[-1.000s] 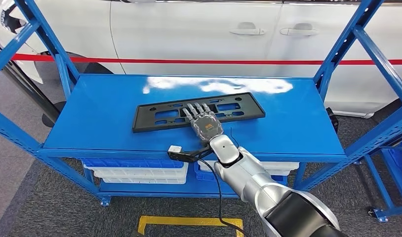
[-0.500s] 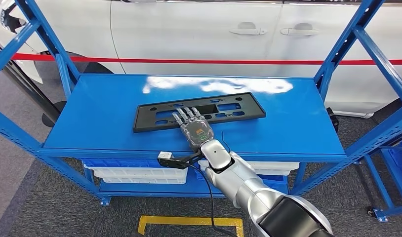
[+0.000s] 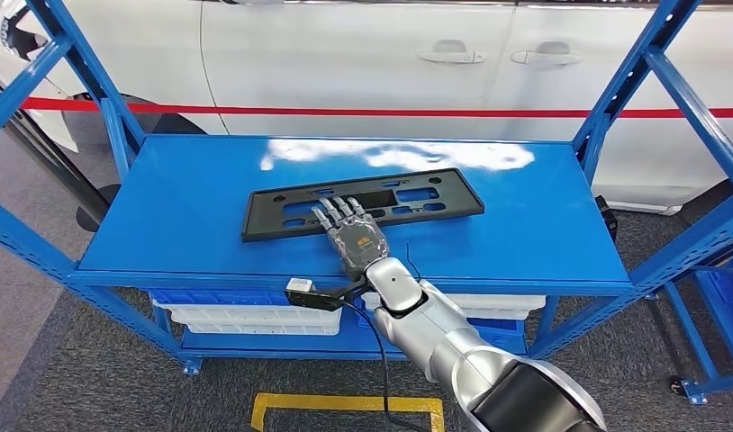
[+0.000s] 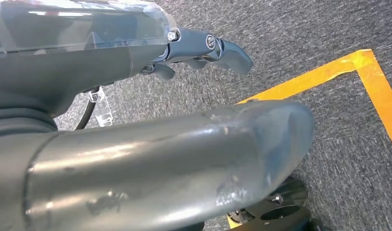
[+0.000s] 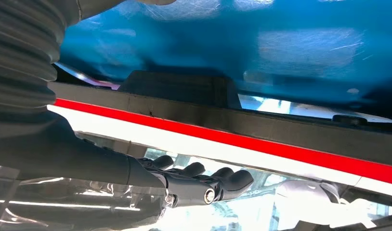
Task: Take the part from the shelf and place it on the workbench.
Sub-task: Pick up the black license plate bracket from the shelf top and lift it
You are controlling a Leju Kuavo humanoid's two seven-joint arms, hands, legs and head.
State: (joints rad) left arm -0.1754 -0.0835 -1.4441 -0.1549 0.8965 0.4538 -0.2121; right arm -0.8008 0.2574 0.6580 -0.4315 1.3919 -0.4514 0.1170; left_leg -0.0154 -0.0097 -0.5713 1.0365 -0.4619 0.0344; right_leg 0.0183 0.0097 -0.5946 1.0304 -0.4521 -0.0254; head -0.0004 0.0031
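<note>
The part, a long black slotted plate (image 3: 417, 193), lies flat on the blue shelf top (image 3: 183, 216), slightly skewed. My right hand (image 3: 349, 229) reaches in from below, its back up. The straight fingers (image 3: 336, 209) lie over the plate's near edge left of its middle; I cannot see the thumb or any grip. In the right wrist view the dark fingers (image 5: 208, 185) are stretched out and hold nothing, close to the shelf surface (image 5: 232, 43). My left hand (image 4: 203, 48) hangs over grey carpet with loosely extended fingers, holding nothing.
A white car (image 3: 363, 54) and a red tape line (image 3: 345, 112) stand behind the shelf. Blue uprights (image 3: 624, 90) frame both ends. White and blue bins (image 3: 255, 315) sit on the lower level. Yellow floor tape (image 3: 345, 405) lies in front; another blue rack (image 3: 723, 297) is at right.
My right hand slid left along the plate and drew back a little toward its near edge. The plate has stayed in place.
</note>
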